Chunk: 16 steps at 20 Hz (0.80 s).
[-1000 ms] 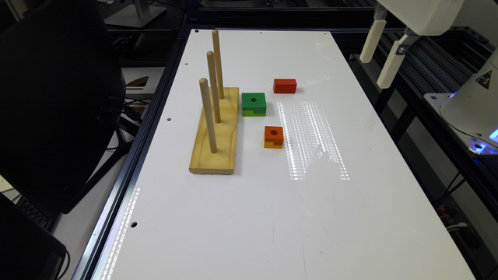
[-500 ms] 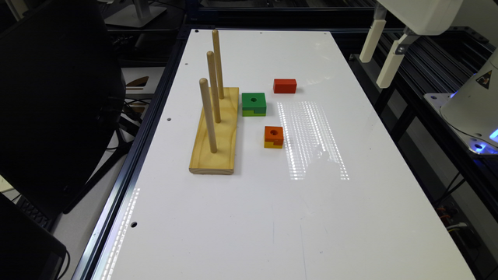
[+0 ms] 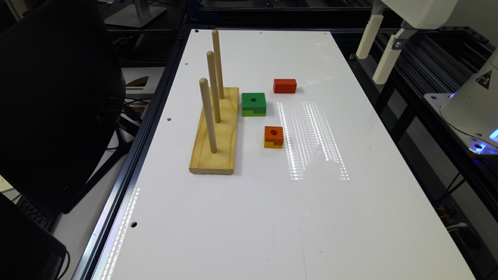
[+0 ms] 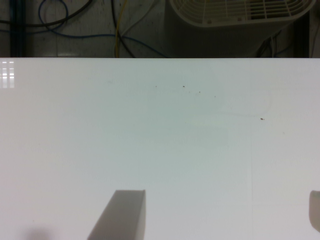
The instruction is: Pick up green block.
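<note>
1. Sitting on the white worktop [image 3: 272, 217] in the exterior view, the green block [image 3: 254, 104] is lying just beside the wooden peg base [image 3: 216, 132], on the side toward the exterior view's right. The red block [image 3: 284, 86] is lying near it, farther back, and the orange block [image 3: 274, 137] near it, closer to the camera. The hand [image 3: 379, 50] is hanging high above the worktop's edge at the exterior view's right, well apart from all three blocks.
2. Materials, same view: the green block is a painted wooden cuboid, dark green on top with a round centre hole, lime-yellow stepped below. The three pegs [image 3: 212, 87] are plain round dowels, upright. The worktop is glossy and is throwing back a patch of glare.
3. In the wrist view, two pale fingers [image 4: 122, 215] are standing wide apart, holding nothing, with bare worktop [image 4: 160, 140] between them.
4. Judgement: the approach is not yet begun. The hand is needing to travel over the block, square its fingers to two flat sides, and descend clear of the peg base; gripping the pair of sides not facing the base looks safest.
</note>
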### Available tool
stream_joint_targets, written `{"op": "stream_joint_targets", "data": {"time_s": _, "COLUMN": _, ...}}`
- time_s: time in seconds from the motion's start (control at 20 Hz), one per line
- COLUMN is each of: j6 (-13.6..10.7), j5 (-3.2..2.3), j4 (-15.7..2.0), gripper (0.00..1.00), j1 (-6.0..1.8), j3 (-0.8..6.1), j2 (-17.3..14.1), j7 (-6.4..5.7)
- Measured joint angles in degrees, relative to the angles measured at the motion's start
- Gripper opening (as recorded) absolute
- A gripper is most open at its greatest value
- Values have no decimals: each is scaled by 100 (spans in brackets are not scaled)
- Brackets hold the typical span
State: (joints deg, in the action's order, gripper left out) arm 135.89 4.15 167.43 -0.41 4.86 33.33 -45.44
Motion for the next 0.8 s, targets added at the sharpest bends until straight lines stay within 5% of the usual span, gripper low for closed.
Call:
{"op": "stream_joint_targets", "data": {"time_s": 0.5, "j6": 13, "j5": 0, "j4": -159, "gripper": 100, "j1": -17, "j3": 0, "j2": -128, "j7": 0}}
{"op": "stream_joint_targets", "data": {"time_s": 0.8, "j6": 150, "j5": -11, "j4": -498, "gripper": 100, "j1": -92, "j3": 0, "j2": -569, "j7": 21}}
